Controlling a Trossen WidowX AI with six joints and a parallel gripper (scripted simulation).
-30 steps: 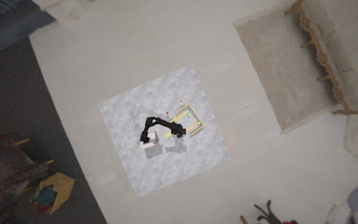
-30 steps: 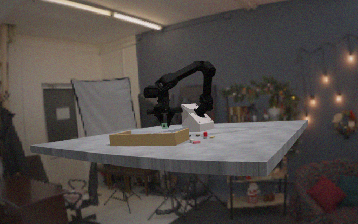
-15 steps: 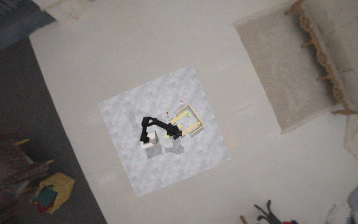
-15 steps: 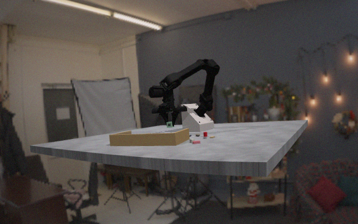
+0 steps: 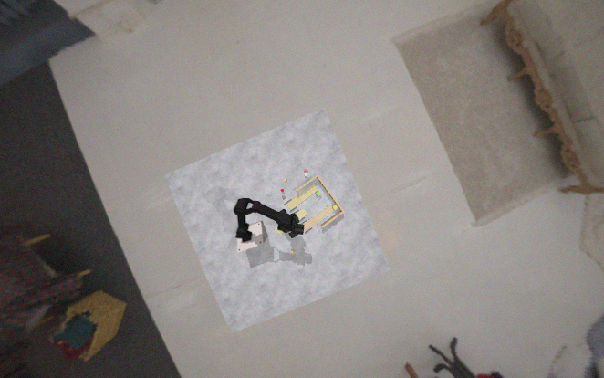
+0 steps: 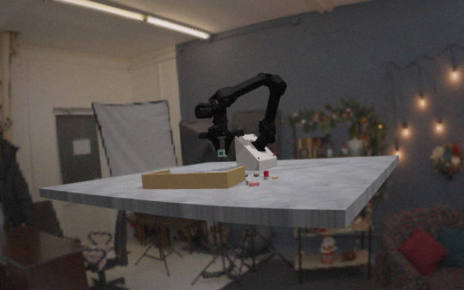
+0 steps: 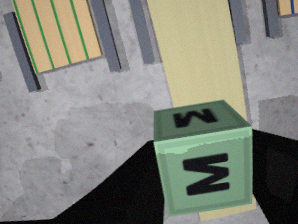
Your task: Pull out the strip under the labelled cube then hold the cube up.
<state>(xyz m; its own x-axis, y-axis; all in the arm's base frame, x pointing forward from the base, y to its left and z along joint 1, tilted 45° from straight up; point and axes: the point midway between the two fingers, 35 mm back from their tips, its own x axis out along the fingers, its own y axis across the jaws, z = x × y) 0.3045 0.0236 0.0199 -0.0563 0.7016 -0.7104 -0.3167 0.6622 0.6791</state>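
Green and marked with a black M, the labelled cube (image 6: pixel 221 153) (image 7: pixel 204 172) is gripped between the partly closed fingers of the gripper (image 6: pixel 221 153) (image 7: pixel 196 144) and held up in the air, above the level of the tan tray wall (image 5: pixel 330 194) (image 6: pixel 186 181). Beneath it, a plain pale-yellow strip (image 5: pixel 301 213) (image 7: pixel 197 50) is seen lying on the grey tabletop (image 5: pixel 283 151) (image 6: pixel 308 182) (image 7: pixel 100 120), apart from a strip with green lines (image 7: pixel 60 35).

Green cube (image 6: pixel 221 153) (image 7: pixel 203 172), black M on each face I can see, gripped in my claw (image 6: pixel 221 153) (image 7: pixel 196 144), raised clear of worktop (image 5: pixel 274 297) (image 6: pixel 315 185) (image 7: pixel 100 115), roughly level. Plain pale-yellow strip (image 5: pixel 301 213) (image 7: pixel 200 55), long, flat, lies below cube, apart from it; one stretch between grey rails, near end beyond them.
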